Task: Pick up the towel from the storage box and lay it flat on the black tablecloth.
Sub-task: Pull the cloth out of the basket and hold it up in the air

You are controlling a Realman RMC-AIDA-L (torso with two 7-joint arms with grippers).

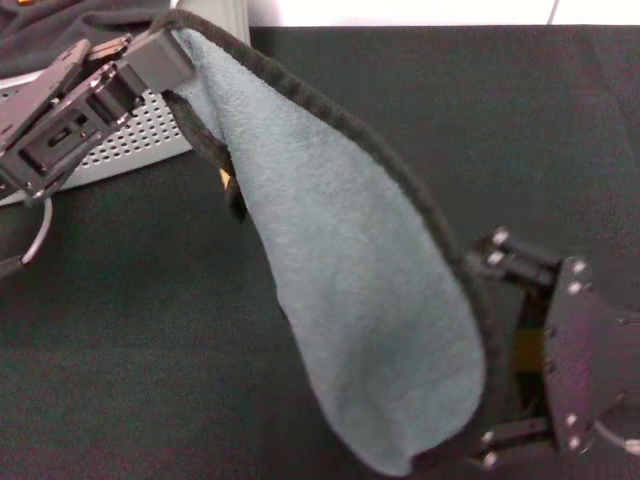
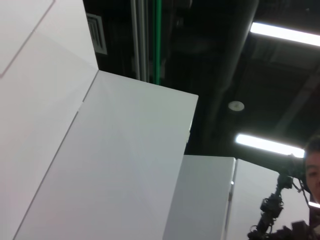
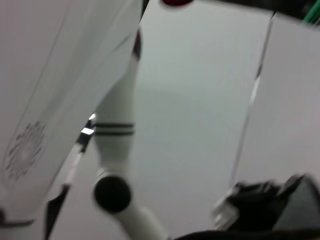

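- towel: grey-green fleecy cloth, nappy matt pile, thin black woven edging
- black tablecloth: matt, felt-like, over the desk
- storage box: light grey smooth plastic, wall perforated with small holes
- left pincer, right pincer: black, matt, hard-looking, with metal screws

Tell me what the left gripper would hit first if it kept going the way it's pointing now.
The left gripper points up and to the right in the head view, its fingers closed on a corner of the towel. Past that corner the line seems to cross the storage box's edge and head up toward the white wall panels, though depth is unclear.
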